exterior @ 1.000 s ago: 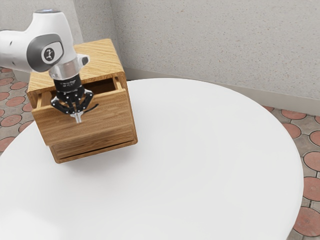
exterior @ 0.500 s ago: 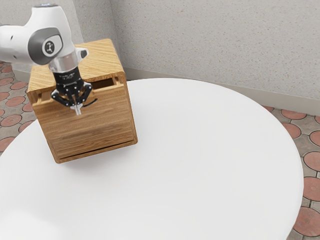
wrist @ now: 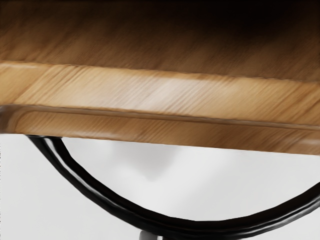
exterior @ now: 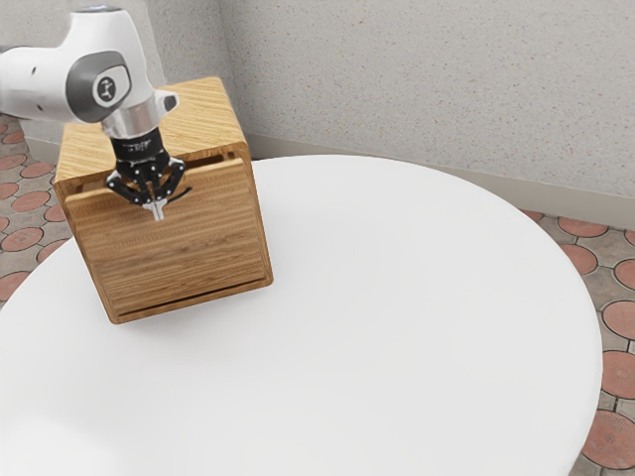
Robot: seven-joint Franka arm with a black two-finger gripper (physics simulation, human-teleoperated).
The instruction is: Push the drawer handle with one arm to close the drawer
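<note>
Two jaws: brought together, with nothing seen gripped; the fingertips (exterior: 160, 211) are placed at the outer side of the black handle (wrist: 200, 229).
Drawer (exterior: 164, 238): now pushed deeper into the wooden cabinet (exterior: 210, 109) than in the earlier frame; the dark gap (exterior: 206, 162) above its front has been narrowed.
Closing: judged almost finished, but a little more straight push is needed.
Table (exterior: 387, 327): the cabinet is carried on it.

My wrist view: pale wood top edge of drawer front (wrist: 160, 95) crosses mid-frame, dipping slightly right, darker wood (wrist: 100, 42) above, black curved handle (wrist: 200, 229) bowing through lower frame over white tabletop (wrist: 30, 200), small grey piece (wrist: 148, 235) at bottom edge, just left of centre.
</note>
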